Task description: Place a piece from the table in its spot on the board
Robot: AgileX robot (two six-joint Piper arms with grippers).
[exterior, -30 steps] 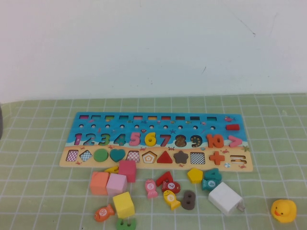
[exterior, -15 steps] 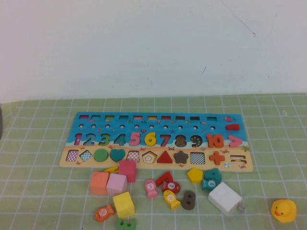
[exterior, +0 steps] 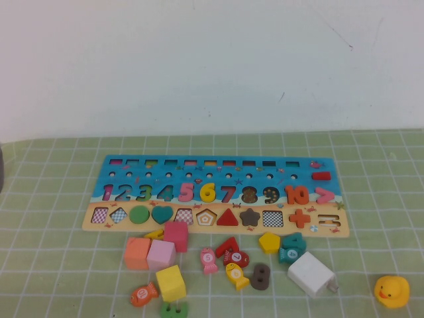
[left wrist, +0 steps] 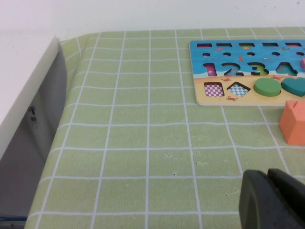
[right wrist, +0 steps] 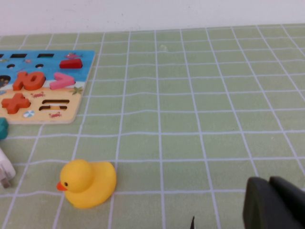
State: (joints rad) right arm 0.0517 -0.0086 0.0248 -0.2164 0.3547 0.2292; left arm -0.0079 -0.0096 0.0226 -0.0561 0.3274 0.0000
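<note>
**Yellow 6 seemingly already seated; both arms parked off the board**

Found the left gripper (left wrist: 268,200) only in the left wrist view, at the frame's lower right, jaws pressed together on nothing, hovering over bare green checked cloth (exterior: 53,199). Noted the cloth's edge and a drop-off running down the left of that same view, with plenty of free cloth between it and the board (exterior: 132,165).

Placed the board across the middle of the high view, long side level. Read the piece (exterior: 207,192), a bright yellow 6, at the board's centre in the numeral row, lying flush between the pink 5 and the 7. Judged the placing step finished, or nearly so: called for no more than a check that the piece sat flat, and for arms kept clear.

Saw loose pieces crowded just below the board: orange cube (exterior: 137,252), pink cube (exterior: 176,234), yellow cube (exterior: 171,281). Left little room for a low approach from that side; kept the upper side open.

Spotted a white block (exterior: 310,273) and a rubber duck (exterior: 391,290) at lower right. Found the right gripper (right wrist: 270,202) at its wrist view's lower right, jaws together, empty, near the duck, over open cloth.
</note>
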